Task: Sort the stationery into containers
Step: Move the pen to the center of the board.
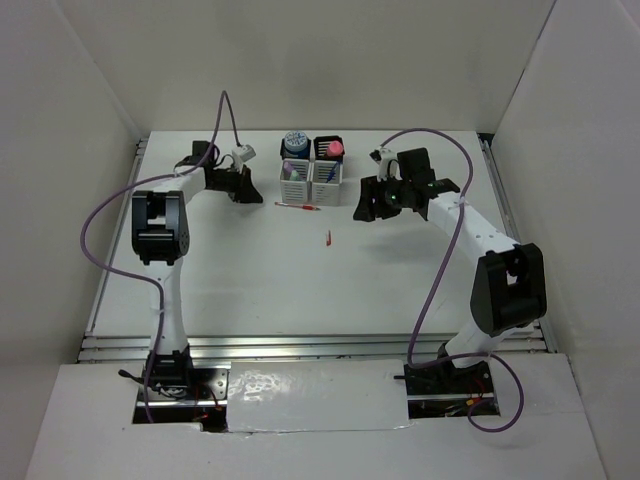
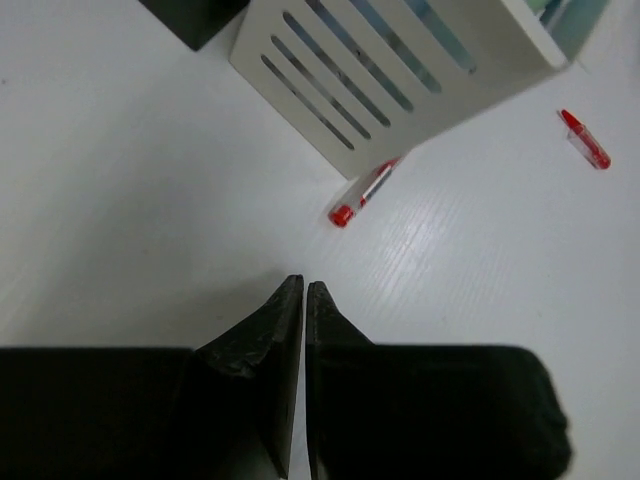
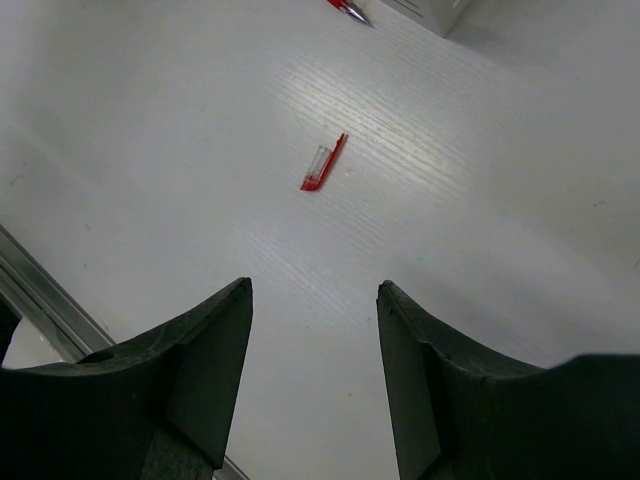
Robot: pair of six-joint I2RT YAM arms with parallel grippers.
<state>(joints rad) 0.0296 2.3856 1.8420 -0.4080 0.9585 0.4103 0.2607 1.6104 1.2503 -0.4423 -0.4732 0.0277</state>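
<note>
The containers (image 1: pixel 311 162) stand at the back middle of the table as a joined block, two black behind and two white in front. A blue roll (image 1: pixel 294 142) and a pink-capped tube (image 1: pixel 334 148) stick out of the black ones. A thin red pen (image 1: pixel 297 206) (image 2: pixel 362 192) lies just in front of the white cup (image 2: pixel 400 70), and a small red pen cap (image 1: pixel 328 238) (image 2: pixel 585 140) (image 3: pixel 322 165) lies nearer. My left gripper (image 1: pixel 250 190) (image 2: pixel 304 287) is left of the pen, low over the table, shut with nothing in it. My right gripper (image 1: pixel 366 207) (image 3: pixel 315 290) hovers open and empty, right of the cups.
White walls enclose the table on three sides. Metal rails (image 1: pixel 300 345) run along the near edge, and one shows at the lower left of the right wrist view (image 3: pixel 40 290). Purple cables loop over both arms.
</note>
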